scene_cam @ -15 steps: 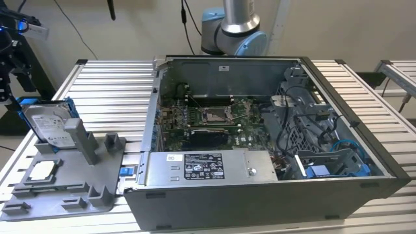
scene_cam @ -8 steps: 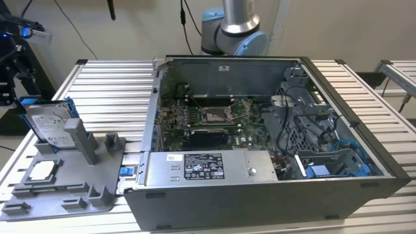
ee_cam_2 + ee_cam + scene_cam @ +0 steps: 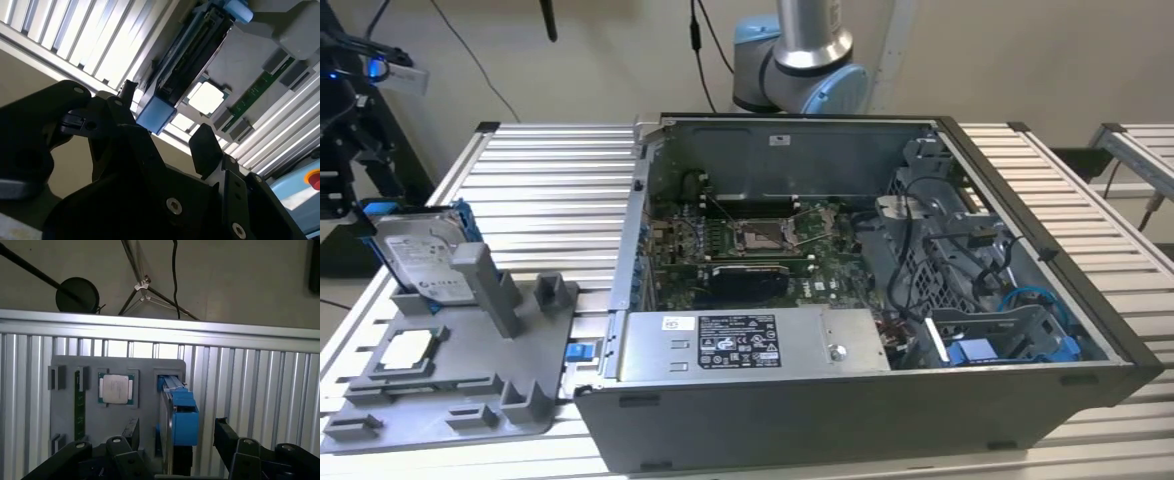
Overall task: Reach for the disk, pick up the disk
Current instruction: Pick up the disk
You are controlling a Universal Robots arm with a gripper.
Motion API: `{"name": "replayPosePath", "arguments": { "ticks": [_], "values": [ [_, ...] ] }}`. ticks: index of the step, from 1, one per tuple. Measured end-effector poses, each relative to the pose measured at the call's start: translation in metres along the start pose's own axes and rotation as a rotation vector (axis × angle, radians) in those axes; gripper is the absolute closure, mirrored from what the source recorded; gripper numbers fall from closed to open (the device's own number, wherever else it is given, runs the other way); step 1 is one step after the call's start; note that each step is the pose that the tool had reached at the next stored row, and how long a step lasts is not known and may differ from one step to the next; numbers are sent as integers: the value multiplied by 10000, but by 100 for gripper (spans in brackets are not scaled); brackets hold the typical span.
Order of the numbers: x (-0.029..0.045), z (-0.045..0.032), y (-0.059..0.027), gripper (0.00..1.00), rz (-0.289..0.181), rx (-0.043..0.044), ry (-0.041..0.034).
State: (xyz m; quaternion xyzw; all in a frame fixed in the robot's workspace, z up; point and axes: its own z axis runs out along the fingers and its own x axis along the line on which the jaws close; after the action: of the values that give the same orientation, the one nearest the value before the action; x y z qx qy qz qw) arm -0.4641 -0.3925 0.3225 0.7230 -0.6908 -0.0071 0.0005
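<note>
The disk (image 3: 424, 255) is a silver drive with a white label in a blue bracket. It stands on edge in a slot of the grey fixture (image 3: 454, 400) at the exterior view's left. In both wrist views I look down on its edge: the disk (image 3: 179, 415) has a blue tab on top, and the disk (image 3: 192, 50) runs away from the camera. My gripper (image 3: 176, 437) is open above it, with one black fingertip on each side of the disk and not touching it. In the second wrist view the gripper (image 3: 166, 116) frames the blue tab.
A small square silver chip (image 3: 116, 388) and a green memory stick (image 3: 78, 410) lie in the fixture beside the disk. An open computer case (image 3: 854, 300) with a grey power supply (image 3: 747, 343) stands at the exterior view's right. The slatted metal table (image 3: 547, 190) ends just beyond the fixture.
</note>
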Motion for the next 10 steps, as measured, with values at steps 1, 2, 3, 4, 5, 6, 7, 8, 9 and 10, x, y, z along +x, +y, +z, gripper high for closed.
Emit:
{"name": "replayPosePath", "arguments": {
  "ticks": [1,2,3,4,5,6,7,8,9,10],
  "values": [
    [0,2,0,0,0,1,0],
    [0,8,-1,0,0,3,-2],
    [0,16,0,0,0,5,-2],
    [0,25,0,0,0,2,-1],
    [0,36,0,0,0,1,0],
    [0,50,-1,0,0,3,-1],
    [1,62,-1,0,0,1,0],
    [1,75,-1,0,0,1,0],
    [1,91,-1,0,0,1,0],
    [1,107,-1,0,0,1,0]
  ]
}}
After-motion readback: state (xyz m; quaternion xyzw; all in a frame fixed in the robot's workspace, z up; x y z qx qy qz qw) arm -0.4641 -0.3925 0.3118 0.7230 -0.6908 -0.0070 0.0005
